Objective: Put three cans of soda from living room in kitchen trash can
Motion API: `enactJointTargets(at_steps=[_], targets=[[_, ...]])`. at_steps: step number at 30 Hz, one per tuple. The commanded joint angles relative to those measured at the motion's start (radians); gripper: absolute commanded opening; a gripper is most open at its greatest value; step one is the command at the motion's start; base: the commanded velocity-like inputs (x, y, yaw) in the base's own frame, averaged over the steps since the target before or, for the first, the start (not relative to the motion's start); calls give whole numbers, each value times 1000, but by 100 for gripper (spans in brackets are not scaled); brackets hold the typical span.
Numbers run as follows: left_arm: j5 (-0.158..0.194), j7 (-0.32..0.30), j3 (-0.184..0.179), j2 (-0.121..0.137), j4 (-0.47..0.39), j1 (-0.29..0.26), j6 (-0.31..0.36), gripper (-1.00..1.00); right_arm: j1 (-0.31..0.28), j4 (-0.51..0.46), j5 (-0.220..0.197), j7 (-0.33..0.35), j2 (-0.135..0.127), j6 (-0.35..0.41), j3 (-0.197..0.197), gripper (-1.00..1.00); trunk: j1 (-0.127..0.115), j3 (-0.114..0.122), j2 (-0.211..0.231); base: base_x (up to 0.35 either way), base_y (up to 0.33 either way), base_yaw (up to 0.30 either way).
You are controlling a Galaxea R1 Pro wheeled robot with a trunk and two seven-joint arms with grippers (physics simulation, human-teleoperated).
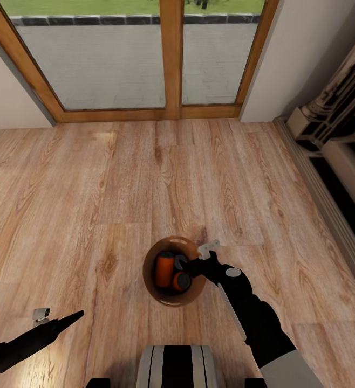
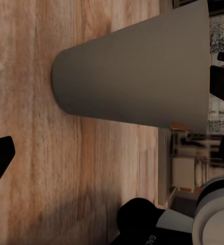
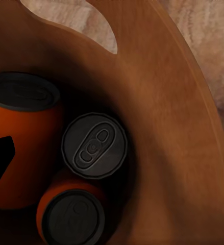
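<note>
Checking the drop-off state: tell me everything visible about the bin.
The bin is round and tapered, matte grey outside in the left wrist view, coppery brown and smooth inside, with an oval handle cut-out near the rim. It stands upright on the wood plank floor, just in front of the robot's base and away from the glass doors. Three orange cans with grey tops lie crowded together inside. The right gripper hangs at its rim; contact can't be told.

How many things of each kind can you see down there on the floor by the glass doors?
Orange soda cans inside the bin: 3
Bin: 1
Total: 4
</note>
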Motion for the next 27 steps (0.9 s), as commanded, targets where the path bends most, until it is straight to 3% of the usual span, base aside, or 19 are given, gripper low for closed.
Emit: enactJointTargets(at_steps=[1,27], targets=[[0,0,0,0,0,0,0,100,0,14,3,0,0,-1,-1,100,0,0,0,0,0,0],[0,-2,0,0,0,0,-1,100,-3,-11,4,-2,0,-1,-1,100,-1,8,1,0,0,0]])
